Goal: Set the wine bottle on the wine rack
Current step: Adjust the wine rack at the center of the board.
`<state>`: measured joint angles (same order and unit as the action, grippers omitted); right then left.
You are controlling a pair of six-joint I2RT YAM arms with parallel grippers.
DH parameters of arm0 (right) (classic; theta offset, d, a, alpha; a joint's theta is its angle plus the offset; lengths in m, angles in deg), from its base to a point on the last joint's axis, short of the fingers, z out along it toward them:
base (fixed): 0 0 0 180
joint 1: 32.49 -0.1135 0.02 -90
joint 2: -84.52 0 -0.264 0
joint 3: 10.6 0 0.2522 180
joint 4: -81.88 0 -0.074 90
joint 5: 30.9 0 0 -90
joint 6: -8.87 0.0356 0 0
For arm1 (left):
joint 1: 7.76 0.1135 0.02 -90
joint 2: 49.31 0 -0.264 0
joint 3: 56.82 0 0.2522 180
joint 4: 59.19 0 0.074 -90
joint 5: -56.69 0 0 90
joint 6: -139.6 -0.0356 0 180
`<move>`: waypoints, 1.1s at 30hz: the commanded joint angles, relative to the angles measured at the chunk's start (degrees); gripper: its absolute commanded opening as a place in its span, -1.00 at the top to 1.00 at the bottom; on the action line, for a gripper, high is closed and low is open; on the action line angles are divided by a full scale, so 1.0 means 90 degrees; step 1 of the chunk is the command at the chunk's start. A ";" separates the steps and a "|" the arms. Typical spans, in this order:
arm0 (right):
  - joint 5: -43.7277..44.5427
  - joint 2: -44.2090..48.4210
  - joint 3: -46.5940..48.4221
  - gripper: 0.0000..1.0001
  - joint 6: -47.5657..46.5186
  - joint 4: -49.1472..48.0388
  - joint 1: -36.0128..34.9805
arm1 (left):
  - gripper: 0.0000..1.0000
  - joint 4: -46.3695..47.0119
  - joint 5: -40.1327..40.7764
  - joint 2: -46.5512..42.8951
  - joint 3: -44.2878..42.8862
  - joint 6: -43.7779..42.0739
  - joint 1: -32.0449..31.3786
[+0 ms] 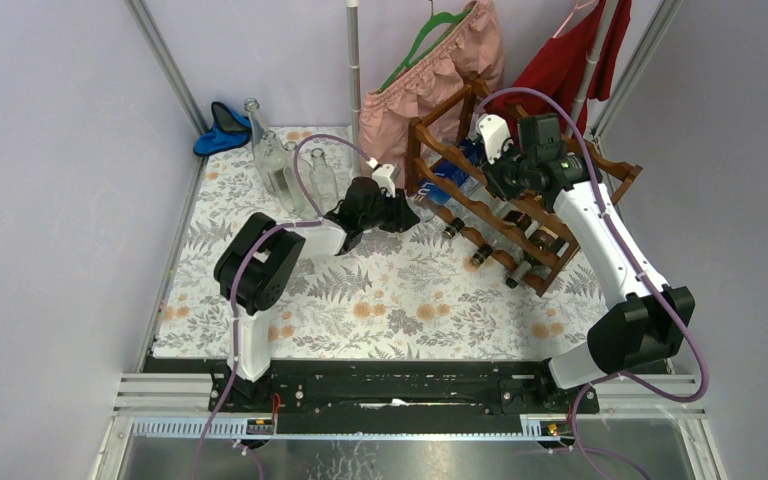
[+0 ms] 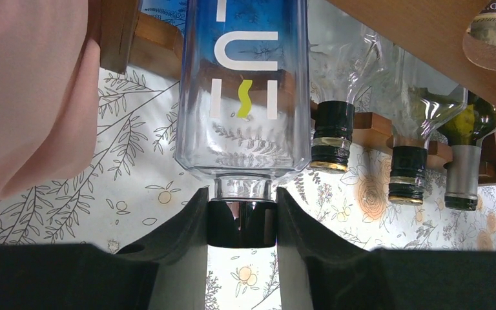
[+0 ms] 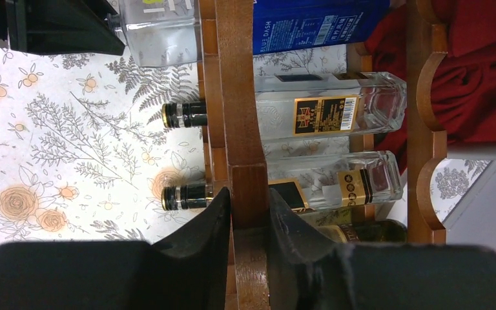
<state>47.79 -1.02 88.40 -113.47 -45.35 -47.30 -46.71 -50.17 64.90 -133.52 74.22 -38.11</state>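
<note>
Black cap (image 2: 241, 225) pinched in my left gripper (image 2: 241, 194), the bottle (image 2: 242, 97) lies partway into the rack (image 2: 420, 29). My right gripper (image 3: 248, 197) clamps a post (image 3: 239, 97) to steady it; I should push straight along the cradle, slowly, neck level.

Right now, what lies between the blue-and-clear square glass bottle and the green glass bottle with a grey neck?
Two black-capped clear glass bottles, on the wooden rack; the left wrist view shows them.

"BLUE DASH", white print, on blue wine bottle (image 3: 316, 22); barcode on clear bottle (image 3: 329, 113); rest unreadable.
</note>
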 commanded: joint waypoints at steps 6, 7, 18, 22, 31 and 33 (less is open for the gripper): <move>-0.0849 0.0220 -0.0087 0.82 -0.0087 0.0276 -0.0171 | 0.96 -0.0859 0.0115 0.0404 0.0079 -0.1147 -0.0163; -0.0859 0.0204 -0.0082 0.85 -0.0083 0.0276 -0.0171 | 0.96 -0.0905 0.0102 0.0384 0.0077 -0.1286 -0.0172; -0.1170 0.0246 0.0087 1.00 -0.0215 0.0512 -0.0171 | 0.95 -0.1168 -0.0090 0.0337 0.0006 -0.1842 -0.0185; -0.1183 0.0282 0.0081 1.00 -0.0250 0.0532 -0.0164 | 0.95 -0.1155 -0.0137 0.0483 -0.0278 -0.1674 -0.0182; -0.1310 0.0404 0.0005 1.00 -0.0235 0.0530 -0.0171 | 0.96 -0.0769 -0.0185 0.0440 -0.0336 -0.1247 -0.0085; -0.1321 0.0398 -0.0006 1.00 -0.0236 0.0523 -0.0170 | 0.96 -0.0732 -0.0178 0.0410 -0.0351 -0.1206 -0.0071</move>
<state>44.90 -0.69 88.16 -114.56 -45.09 -46.71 -51.10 -50.30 66.46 -136.76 61.74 -38.37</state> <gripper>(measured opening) 0.280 0.409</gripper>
